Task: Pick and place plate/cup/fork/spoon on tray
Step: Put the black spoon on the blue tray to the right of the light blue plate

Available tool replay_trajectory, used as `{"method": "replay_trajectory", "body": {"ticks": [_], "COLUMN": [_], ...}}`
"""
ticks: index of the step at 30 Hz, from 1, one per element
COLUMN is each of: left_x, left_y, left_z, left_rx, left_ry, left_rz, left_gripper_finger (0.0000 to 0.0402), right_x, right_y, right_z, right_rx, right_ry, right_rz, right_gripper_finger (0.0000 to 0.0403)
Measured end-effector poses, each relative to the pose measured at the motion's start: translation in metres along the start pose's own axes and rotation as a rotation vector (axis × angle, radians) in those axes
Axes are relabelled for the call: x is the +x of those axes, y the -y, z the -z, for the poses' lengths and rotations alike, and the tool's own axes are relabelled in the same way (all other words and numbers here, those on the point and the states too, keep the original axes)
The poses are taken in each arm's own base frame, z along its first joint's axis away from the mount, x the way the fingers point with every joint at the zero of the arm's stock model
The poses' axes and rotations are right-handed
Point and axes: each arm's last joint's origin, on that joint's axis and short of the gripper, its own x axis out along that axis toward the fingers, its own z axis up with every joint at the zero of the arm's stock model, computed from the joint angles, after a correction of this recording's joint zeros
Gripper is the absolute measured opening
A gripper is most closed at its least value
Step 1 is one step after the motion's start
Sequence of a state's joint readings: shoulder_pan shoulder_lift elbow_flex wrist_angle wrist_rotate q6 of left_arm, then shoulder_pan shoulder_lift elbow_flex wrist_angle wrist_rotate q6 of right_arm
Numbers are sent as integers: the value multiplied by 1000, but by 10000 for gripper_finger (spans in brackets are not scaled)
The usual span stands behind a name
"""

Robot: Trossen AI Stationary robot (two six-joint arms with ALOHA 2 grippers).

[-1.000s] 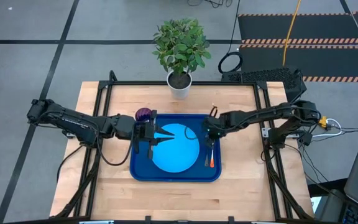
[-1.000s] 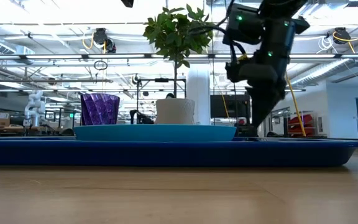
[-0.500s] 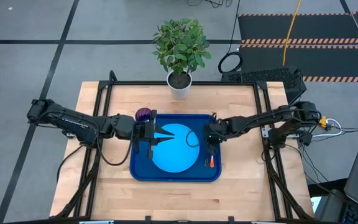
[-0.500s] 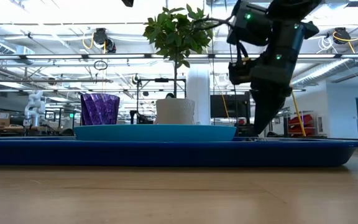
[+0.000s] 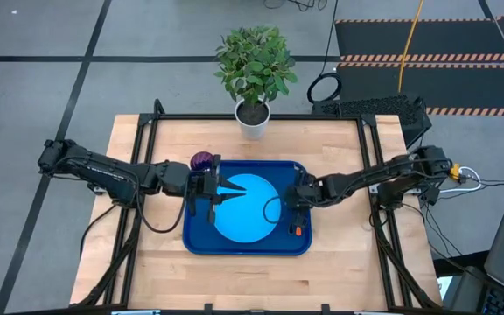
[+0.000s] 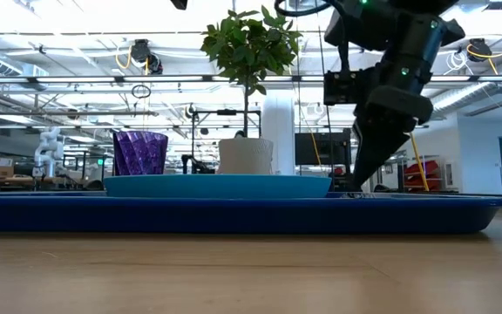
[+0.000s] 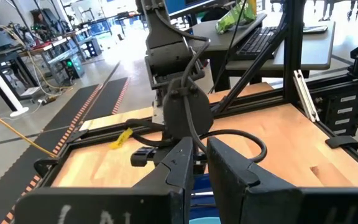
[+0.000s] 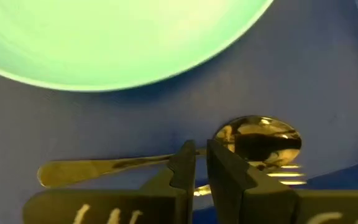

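- The tray (image 5: 201, 243) lies in the middle of the wooden table (image 5: 138, 271).
- The plate (image 5: 239, 214) lies flat inside the tray, at about its middle.
- The cup (image 5: 202, 160) stands upright at the far left corner of the tray; I cannot tell if it is inside the rim.
- The spoon (image 8: 166, 155) and the fork (image 5: 297, 229) lie on the tray floor at the right of the plate, the spoon bowl over the fork tines.
- The right gripper (image 5: 292, 199) is low above the spoon, fingers (image 8: 185, 163) nearly together, gripping nothing.
- The left gripper (image 5: 234, 187) hangs over the plate's left part, fingers nearly together, empty.
- A potted plant (image 5: 254, 66) stands at the far edge.
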State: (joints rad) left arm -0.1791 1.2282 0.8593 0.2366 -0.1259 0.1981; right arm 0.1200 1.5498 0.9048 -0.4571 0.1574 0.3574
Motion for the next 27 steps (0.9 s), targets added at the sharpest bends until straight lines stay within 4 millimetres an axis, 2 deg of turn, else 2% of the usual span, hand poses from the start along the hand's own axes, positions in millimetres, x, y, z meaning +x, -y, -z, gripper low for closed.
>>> {"method": "replay_trajectory", "body": {"ticks": [11,27], "left_x": [0,0], "left_y": [0,0], "left_z": [0,0], "left_rx": [2,2], "left_ry": [0,1], "left_rz": [0,0], "left_gripper_finger": [51,51], "right_x": [15,16], "right_y": [3,0], "right_z": [22,20], "right_rx": [-12,-6], "right_ry": [-13,29], "right_rz": [-1,-21], "right_gripper_finger": [34,34]}}
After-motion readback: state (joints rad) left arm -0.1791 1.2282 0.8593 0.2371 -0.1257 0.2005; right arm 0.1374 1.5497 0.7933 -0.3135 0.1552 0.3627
